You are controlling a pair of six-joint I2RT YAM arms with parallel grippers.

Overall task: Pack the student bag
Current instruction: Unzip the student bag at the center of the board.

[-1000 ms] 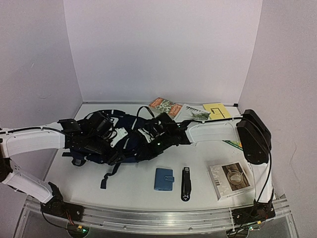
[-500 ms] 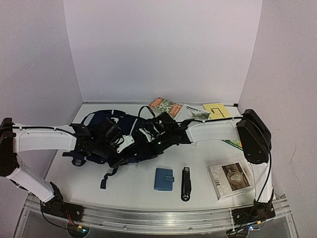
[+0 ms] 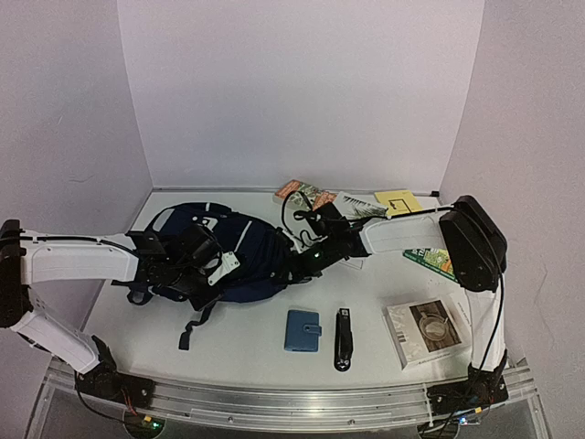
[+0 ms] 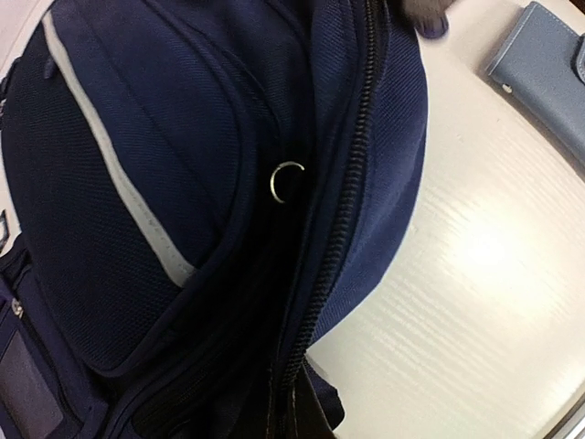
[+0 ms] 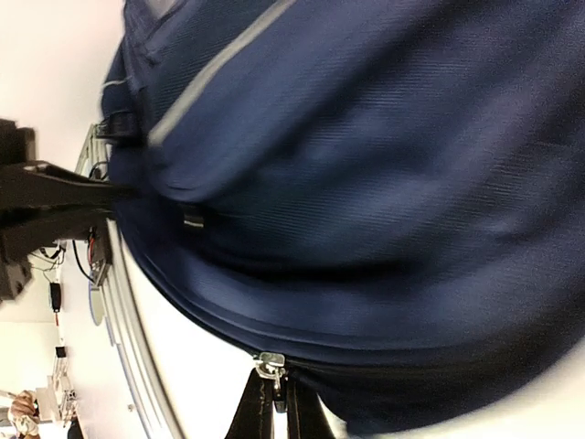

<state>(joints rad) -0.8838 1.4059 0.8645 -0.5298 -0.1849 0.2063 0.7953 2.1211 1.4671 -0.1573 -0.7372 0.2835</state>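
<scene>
The student bag (image 3: pixel 247 256) lies on its side left of the table's middle, dark navy with thin white stripes. My left gripper (image 3: pixel 212 267) presses into its left half, shut on the fabric beside the zip. In the left wrist view only dark finger edges (image 4: pixel 315 416) show at the bottom, against the zip (image 4: pixel 352 183), with a metal ring (image 4: pixel 288 180) above. My right gripper (image 3: pixel 307 265) is at the bag's right end. Its fingers (image 5: pixel 256 416) are shut on the silver zip pull (image 5: pixel 271 364).
A light-blue snap wallet (image 3: pixel 303 330), a black stapler-like tool (image 3: pixel 344 337) and a book with a cup on its cover (image 3: pixel 423 331) lie in front. Booklets (image 3: pixel 302 193), a yellow pad (image 3: pixel 398 202) and a green book (image 3: pixel 430 261) lie behind and to the right.
My left gripper has closed on the bag. My right gripper has drawn the zip pull to the right, and the bag's right end has gone from bunched up to stretched out.
</scene>
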